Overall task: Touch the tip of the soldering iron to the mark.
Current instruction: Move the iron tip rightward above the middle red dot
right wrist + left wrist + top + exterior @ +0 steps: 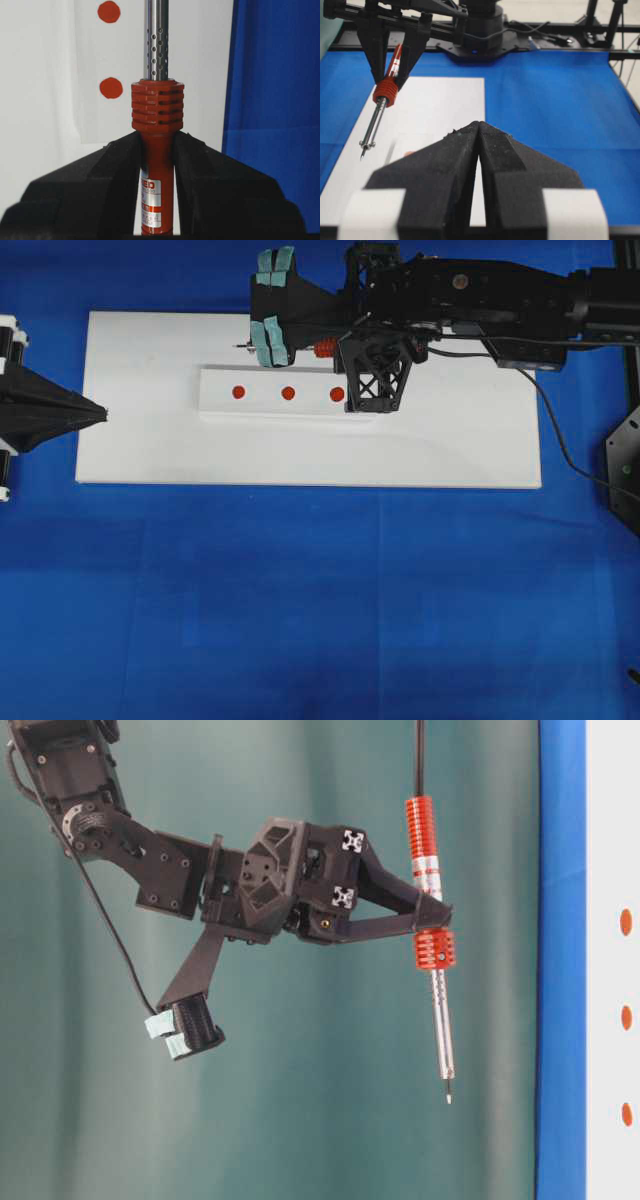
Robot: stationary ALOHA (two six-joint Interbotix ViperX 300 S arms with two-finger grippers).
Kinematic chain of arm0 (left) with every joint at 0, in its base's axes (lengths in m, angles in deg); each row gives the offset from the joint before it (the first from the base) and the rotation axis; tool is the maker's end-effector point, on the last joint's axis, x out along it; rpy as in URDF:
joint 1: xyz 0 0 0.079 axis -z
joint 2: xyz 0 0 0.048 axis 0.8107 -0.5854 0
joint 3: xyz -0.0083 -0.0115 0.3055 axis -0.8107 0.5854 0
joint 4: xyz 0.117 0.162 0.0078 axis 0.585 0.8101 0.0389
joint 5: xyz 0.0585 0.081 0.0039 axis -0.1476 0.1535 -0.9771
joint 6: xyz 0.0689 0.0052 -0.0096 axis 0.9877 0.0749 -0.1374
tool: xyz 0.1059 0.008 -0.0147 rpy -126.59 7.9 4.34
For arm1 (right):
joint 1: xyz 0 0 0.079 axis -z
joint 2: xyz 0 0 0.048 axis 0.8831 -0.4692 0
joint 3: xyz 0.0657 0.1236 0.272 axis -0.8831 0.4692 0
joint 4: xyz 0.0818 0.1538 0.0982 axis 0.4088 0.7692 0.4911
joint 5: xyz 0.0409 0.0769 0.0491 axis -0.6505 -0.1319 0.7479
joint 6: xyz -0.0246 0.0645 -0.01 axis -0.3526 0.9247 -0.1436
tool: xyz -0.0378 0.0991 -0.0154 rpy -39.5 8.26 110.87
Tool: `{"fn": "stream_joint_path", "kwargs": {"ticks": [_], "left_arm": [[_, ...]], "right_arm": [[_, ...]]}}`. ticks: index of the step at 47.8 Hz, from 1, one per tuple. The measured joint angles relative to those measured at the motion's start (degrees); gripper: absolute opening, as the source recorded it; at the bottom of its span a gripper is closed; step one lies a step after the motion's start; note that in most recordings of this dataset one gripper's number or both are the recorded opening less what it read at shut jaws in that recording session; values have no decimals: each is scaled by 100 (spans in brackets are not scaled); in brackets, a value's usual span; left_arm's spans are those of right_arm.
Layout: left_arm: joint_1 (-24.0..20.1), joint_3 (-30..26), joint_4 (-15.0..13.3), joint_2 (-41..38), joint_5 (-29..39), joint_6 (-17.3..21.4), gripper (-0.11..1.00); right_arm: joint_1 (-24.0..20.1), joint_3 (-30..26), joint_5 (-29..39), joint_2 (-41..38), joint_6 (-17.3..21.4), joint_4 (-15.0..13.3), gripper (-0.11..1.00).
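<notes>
While the right pincer [157, 165] clamps the soldering iron [432, 945], lower its tip [448, 1098] slowly and squarely onto one red mark [288, 393].

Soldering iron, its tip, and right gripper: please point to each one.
soldering iron [436, 948], table-level view, red collar.
tip [448, 1097], table-level view, pointed end.
right gripper [157, 165], right wrist view, between the fingers on the handle.

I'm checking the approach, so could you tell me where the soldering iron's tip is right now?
In the overhead view the tip sits left of the right gripper holding the soldering iron, over the white board, above the strip's leftmost red mark.
</notes>
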Motion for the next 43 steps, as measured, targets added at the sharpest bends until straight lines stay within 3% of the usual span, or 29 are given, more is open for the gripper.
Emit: {"fn": "stream_joint_path", "kwargs": {"ticks": [9, 43], "left_arm": [[0, 9, 0, 9, 0, 0, 0], [-9, 0, 0, 9, 0, 9, 0]], "right_arm": [[0, 88, 53, 62, 35, 0, 6], [0, 1415, 105, 984, 79, 53, 6]]}}
